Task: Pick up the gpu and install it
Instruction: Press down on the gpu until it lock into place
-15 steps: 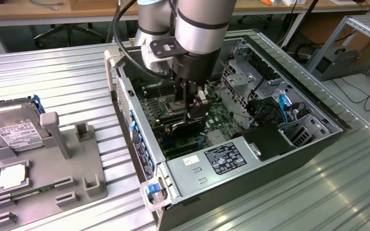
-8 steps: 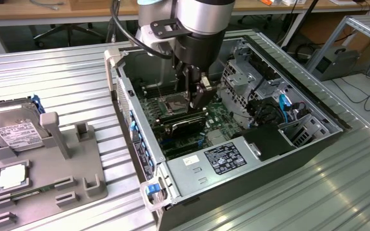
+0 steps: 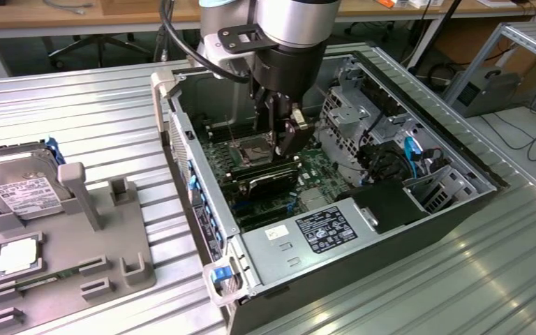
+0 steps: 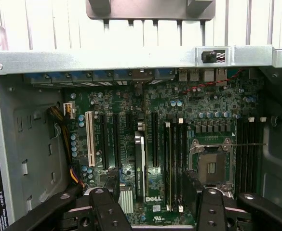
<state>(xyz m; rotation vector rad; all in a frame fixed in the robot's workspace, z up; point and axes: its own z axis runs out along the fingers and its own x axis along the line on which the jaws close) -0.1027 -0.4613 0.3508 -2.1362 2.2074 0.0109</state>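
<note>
The gpu stands on edge in a slot of the motherboard inside the open computer case. In the wrist view the gpu appears as a thin black card seen from its upper edge, among the expansion slots. My gripper hangs inside the case just above the card. Its jaws are open, with the two black fingers well apart on either side of the card and touching nothing. Nothing is held in my gripper.
A grey fixture on the exterior view's left carries a silver hard drive and a small square chip. Inside the case are an empty processor socket, drive cages and a power supply.
</note>
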